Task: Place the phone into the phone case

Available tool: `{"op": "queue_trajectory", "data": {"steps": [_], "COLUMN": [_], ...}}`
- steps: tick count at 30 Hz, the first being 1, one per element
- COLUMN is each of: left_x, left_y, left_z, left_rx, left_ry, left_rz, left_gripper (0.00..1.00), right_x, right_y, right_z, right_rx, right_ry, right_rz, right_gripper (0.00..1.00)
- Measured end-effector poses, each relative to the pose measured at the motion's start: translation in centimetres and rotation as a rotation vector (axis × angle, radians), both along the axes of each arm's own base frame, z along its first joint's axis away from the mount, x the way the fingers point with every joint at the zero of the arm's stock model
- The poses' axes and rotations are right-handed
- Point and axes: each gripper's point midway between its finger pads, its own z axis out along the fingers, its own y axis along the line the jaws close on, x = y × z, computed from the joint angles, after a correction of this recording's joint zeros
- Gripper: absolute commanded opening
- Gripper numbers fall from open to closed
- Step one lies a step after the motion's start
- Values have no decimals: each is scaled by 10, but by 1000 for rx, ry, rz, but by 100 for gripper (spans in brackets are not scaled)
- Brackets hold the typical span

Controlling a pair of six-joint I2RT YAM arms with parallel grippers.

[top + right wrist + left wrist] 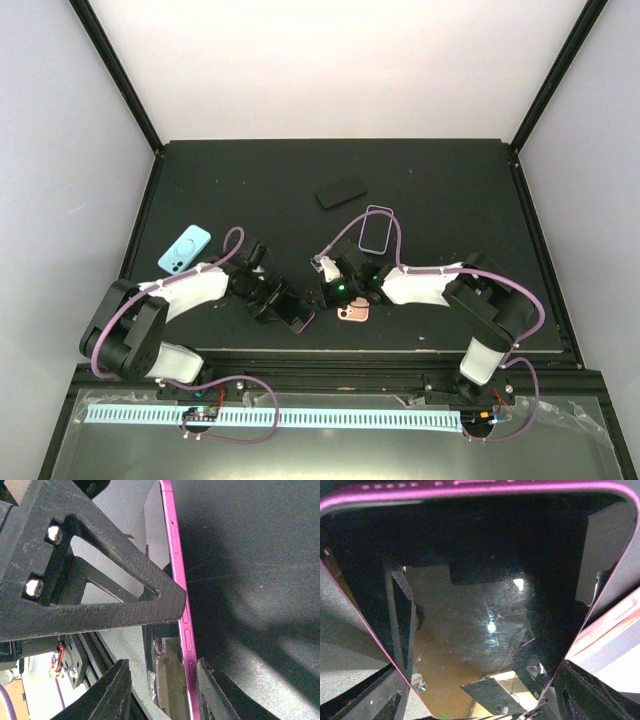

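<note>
The phone, black-screened with a magenta rim, is near the table's front edge between the two grippers. My left gripper is shut on it. In the left wrist view its screen fills the frame between my left gripper's fingers. In the right wrist view the phone's magenta side with buttons runs down the frame. My right gripper is open around that edge, its right finger close against it. A small salmon-pink case-like piece lies just under my right gripper.
A clear case with a purple rim lies behind the right gripper. A black phone-shaped slab lies further back at centre. A light blue case lies at the left. The table's front edge is close in front of the grippers.
</note>
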Motion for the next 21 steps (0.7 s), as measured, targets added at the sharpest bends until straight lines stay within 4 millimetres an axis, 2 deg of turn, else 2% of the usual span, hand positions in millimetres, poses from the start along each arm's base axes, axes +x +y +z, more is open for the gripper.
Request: {"op": "queue_trajectory", "data": {"steps": [8,16,21], "left_x": [-3,-5,-5], "left_y": [-2,-3,-3], "left_z": [1,1,2], "left_rx": [-19,-33,-30], "left_ry": [-7,-17,-34], "left_rz": [-20,-34,-52], "left_gripper": [72,73,90], "right_x": [4,1,-1], "right_y": [4,3,4], "right_z": [-6,-15,-13], "right_rx": [-18,-48,-27], "right_ry": [8,29,38], "right_rz": [-4,-4,8], "right_gripper": [34,10,1]}}
